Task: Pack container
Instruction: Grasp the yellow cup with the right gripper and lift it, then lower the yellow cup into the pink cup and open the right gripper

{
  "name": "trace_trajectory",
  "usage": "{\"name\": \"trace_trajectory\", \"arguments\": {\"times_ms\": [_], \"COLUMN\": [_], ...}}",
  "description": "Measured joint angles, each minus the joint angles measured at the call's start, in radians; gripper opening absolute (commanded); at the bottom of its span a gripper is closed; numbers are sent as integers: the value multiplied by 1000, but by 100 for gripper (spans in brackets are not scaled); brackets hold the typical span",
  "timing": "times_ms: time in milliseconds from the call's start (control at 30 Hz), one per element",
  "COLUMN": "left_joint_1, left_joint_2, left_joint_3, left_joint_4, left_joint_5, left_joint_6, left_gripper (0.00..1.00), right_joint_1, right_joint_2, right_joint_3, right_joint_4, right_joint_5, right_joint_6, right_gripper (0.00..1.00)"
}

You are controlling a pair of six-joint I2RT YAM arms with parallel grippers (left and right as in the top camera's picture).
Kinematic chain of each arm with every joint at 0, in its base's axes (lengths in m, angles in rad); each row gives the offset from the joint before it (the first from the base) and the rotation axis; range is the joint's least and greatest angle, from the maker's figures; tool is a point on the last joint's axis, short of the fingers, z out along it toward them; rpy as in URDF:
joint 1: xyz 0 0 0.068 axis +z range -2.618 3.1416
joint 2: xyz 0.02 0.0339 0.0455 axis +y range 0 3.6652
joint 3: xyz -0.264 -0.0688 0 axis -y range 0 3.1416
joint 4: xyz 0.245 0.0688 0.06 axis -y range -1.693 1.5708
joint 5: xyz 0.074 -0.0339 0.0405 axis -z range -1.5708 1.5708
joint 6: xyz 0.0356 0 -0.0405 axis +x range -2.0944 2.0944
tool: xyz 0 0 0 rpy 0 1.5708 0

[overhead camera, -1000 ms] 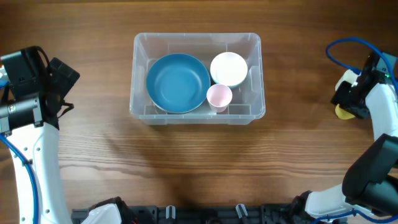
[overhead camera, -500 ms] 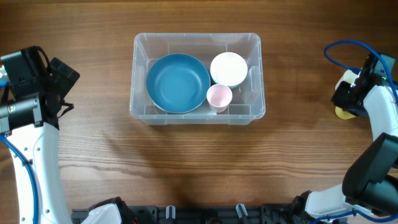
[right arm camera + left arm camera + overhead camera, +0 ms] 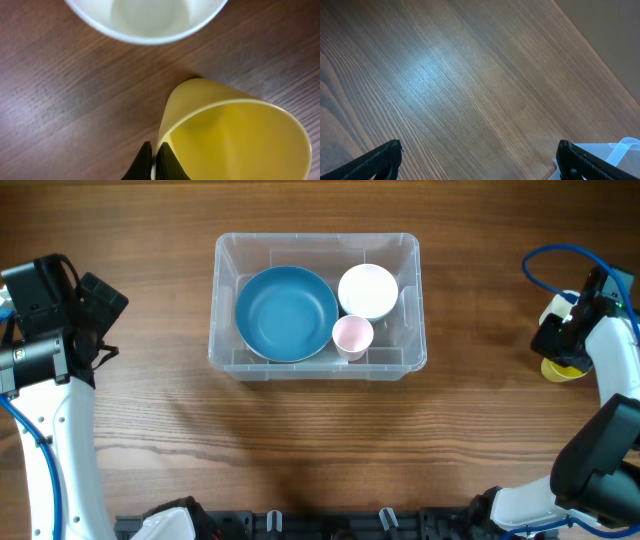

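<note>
The container (image 3: 316, 250), a clear rectangular bin, stands at the table's middle back. It holds a blue bowl (image 3: 286, 313), a white bowl (image 3: 367, 290) and a small pink cup (image 3: 352, 334). At the far right, a yellow cup (image 3: 560, 368) pokes out from under my right gripper (image 3: 563, 348). In the right wrist view the right gripper (image 3: 154, 147) is shut on the rim of the yellow cup (image 3: 235, 135), one finger inside and one outside. My left gripper (image 3: 480, 150) hangs open over bare wood at the far left, with a corner of the container (image 3: 622, 150) by its right finger.
A white cup (image 3: 145, 20) sits on the table just beyond the yellow cup in the right wrist view; the arm hides it from overhead. A blue cable (image 3: 545, 260) loops above the right arm. The left arm (image 3: 45, 330) stands at the left edge.
The right jaws have closed on the yellow cup's rim, and the cup shows a little lower under the arm. The left arm and the container have not moved.
</note>
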Motion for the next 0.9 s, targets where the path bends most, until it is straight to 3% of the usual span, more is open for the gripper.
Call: {"name": "trace_trajectory", "arguments": {"times_ms": [200,367,700,900], "left_joint_1": [0,0,0,0], "left_joint_2": [0,0,0,0], "left_joint_3": [0,0,0,0], "left_joint_4": [0,0,0,0], "left_joint_5": [0,0,0,0], "left_joint_6": [0,0,0,0], "left_gripper": [100,100,100,100], "right_joint_1": [27,139,634,830], "right_joint_2": [-28,-144,-415,-434], "right_joint_3": [11,25,193,202], "right_joint_4": [-35,-41,-50,-44], "right_joint_5": [-64,-90,-117,-116], "right_joint_6": [14,13,-63,-99], "right_gripper": [4,4,4,4]}}
